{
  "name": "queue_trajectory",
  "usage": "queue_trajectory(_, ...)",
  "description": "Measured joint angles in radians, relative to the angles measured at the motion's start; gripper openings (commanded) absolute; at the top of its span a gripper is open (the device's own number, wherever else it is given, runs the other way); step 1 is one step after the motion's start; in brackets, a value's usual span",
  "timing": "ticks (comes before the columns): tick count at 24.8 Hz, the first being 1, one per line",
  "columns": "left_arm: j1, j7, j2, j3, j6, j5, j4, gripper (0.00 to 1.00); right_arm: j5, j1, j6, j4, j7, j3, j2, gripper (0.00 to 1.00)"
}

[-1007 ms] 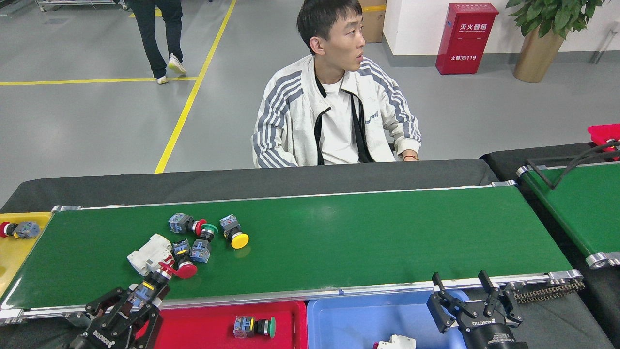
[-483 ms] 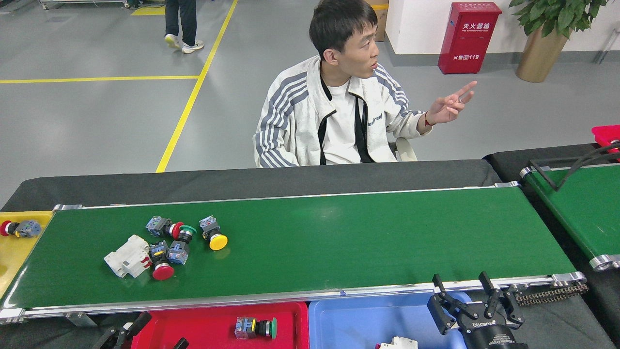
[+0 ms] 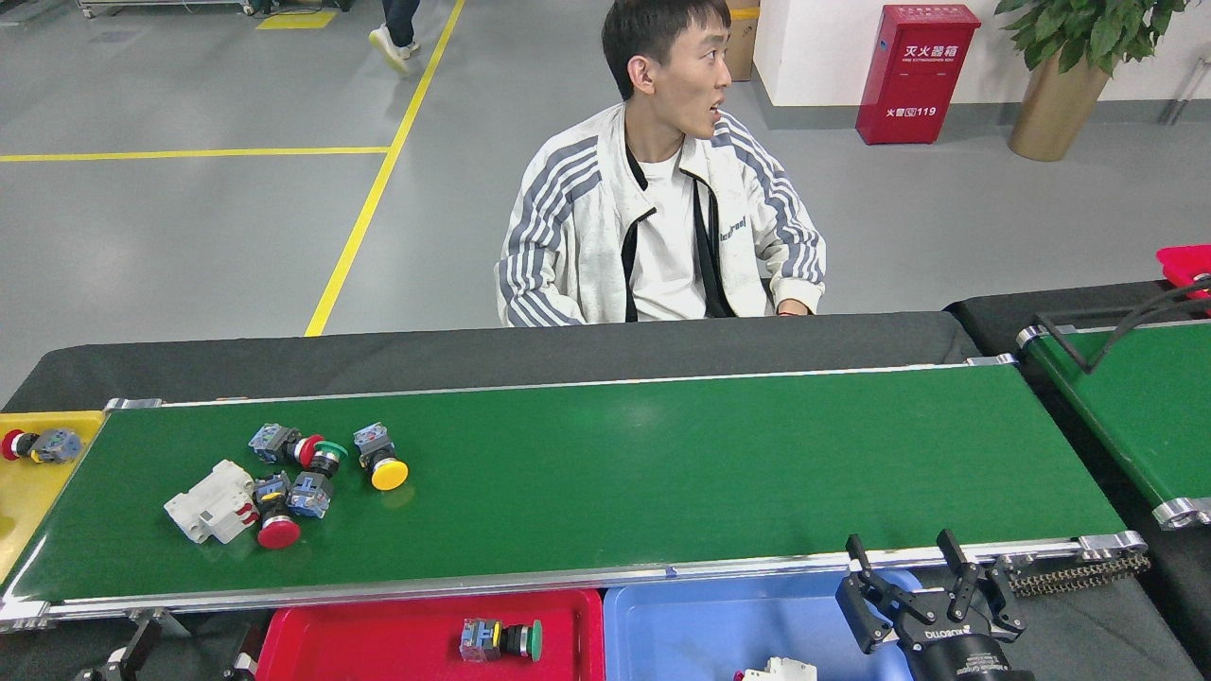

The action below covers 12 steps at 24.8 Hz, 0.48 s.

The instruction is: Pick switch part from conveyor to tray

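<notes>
The conveyor is the long green belt across the middle. Several switch parts lie clustered on its left end: a white breaker block, a red mushroom button, a green-capped switch and a yellow button. Three trays sit along the edges: a red tray holding a green-capped switch, a blue tray, and a yellow tray. Only the tips of my left gripper show, at the bottom edge left of the red tray. My right gripper stands open and empty over the blue tray's right end.
A person in a white striped jacket sits behind the conveyor. A second green belt with a black cable lies at the right. A white part rests in the blue tray. A red-capped switch lies in the yellow tray.
The cluster of parts has travelled left along the belt. My left gripper dropped from the belt's front rail to the bottom edge and shifted left. The person raised a hand, then lowered it.
</notes>
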State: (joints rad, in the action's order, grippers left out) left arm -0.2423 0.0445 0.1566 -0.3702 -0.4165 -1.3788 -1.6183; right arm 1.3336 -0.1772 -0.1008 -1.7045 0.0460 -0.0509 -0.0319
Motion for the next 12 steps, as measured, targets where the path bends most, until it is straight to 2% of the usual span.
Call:
queue_trajectory(4,0.095,-0.064,0.008,0.025,0.005,-0.006,0.070,1.00,0.000,-0.001,0.002,0.000,0.000,0.000,0.000,1.00)
queue_trajectory(9,0.226,-0.082,0.011,0.029,0.017,-0.116,0.211,1.00,0.000,-0.007,-0.001,0.000,0.000,0.000,-0.008,1.00)
queue_trajectory(12,0.293,-0.085,0.020,0.029,0.039,-0.131,0.304,1.00,0.000,-0.007,-0.001,0.000,0.000,0.000,-0.008,1.00)
